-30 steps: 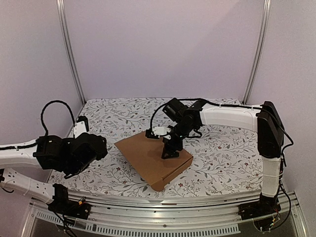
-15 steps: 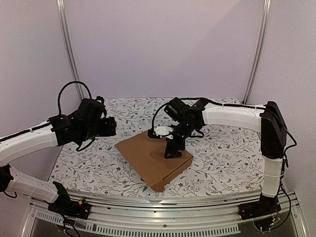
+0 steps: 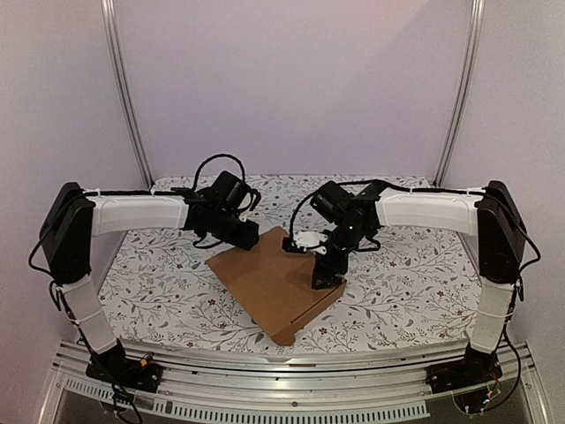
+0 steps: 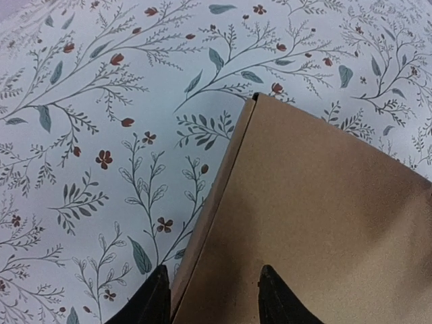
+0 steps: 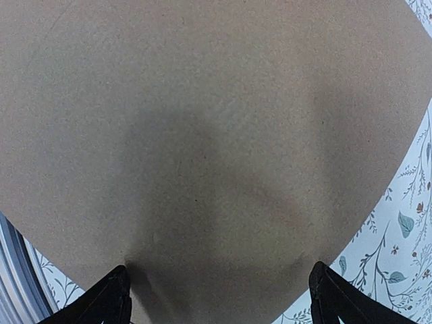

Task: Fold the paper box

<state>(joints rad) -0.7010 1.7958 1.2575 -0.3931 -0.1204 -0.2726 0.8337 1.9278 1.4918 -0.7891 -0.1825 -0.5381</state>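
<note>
The paper box (image 3: 269,283) is a plain brown cardboard mailer, lying shut and flat in the middle of the table. My left gripper (image 3: 247,237) is open at the box's far left edge. In the left wrist view its gripper (image 4: 214,273) has one finger over the cloth and one over the lid (image 4: 317,202). My right gripper (image 3: 325,276) is open wide, pointing down onto the lid near the box's right corner. In the right wrist view the lid (image 5: 216,135) fills the frame between the tips of that gripper (image 5: 219,270).
The table (image 3: 397,274) has a white floral cloth. A metal rail (image 3: 291,362) runs along the near edge with both arm bases on it. Two upright metal posts (image 3: 124,88) stand at the back corners before plain walls.
My left arm has swung from the near left side up and across to the box's far left edge. My right gripper has shifted slightly right on the lid.
</note>
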